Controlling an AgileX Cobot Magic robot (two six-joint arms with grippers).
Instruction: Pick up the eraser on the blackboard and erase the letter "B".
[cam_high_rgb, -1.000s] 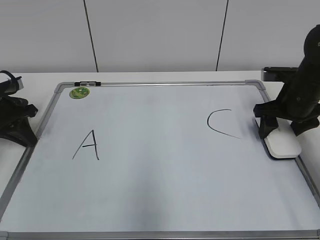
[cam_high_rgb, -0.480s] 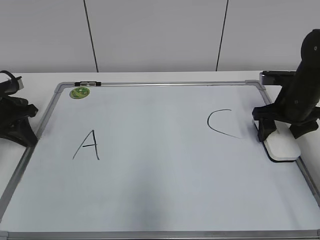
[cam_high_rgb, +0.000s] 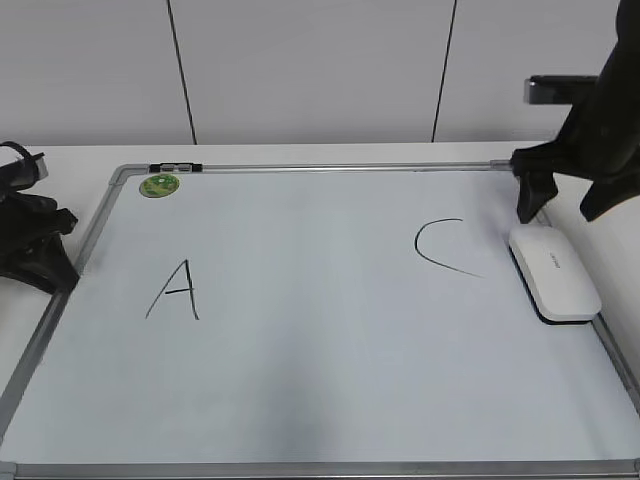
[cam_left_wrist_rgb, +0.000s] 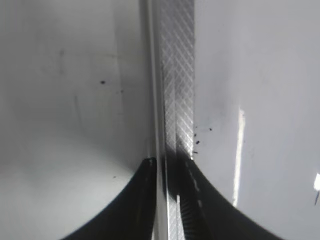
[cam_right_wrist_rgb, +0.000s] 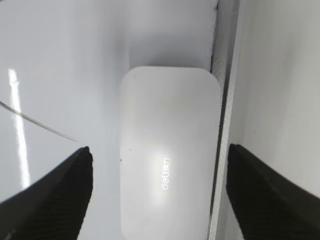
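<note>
The white eraser (cam_high_rgb: 555, 272) lies flat on the blackboard (cam_high_rgb: 320, 380), against its right frame; it also shows in the right wrist view (cam_right_wrist_rgb: 167, 125). My right gripper (cam_high_rgb: 557, 215) is open and empty above the eraser's far end, with a finger on either side of it (cam_right_wrist_rgb: 159, 150). The board shows a black "A" (cam_high_rgb: 175, 290) and a "C" (cam_high_rgb: 445, 248). No letter "B" is visible; the area between them is blank white. My left gripper (cam_high_rgb: 55, 255) rests at the board's left frame, fingers together over the metal strip (cam_left_wrist_rgb: 167, 162).
A round green magnet (cam_high_rgb: 159, 185) and a marker (cam_high_rgb: 175, 167) sit at the board's far left corner. The grey frame (cam_right_wrist_rgb: 227, 75) runs beside the eraser. A white wall stands behind the table.
My right gripper has let go of the eraser and risen away from it. The eraser now lies uncovered on the board. The left arm has not moved.
</note>
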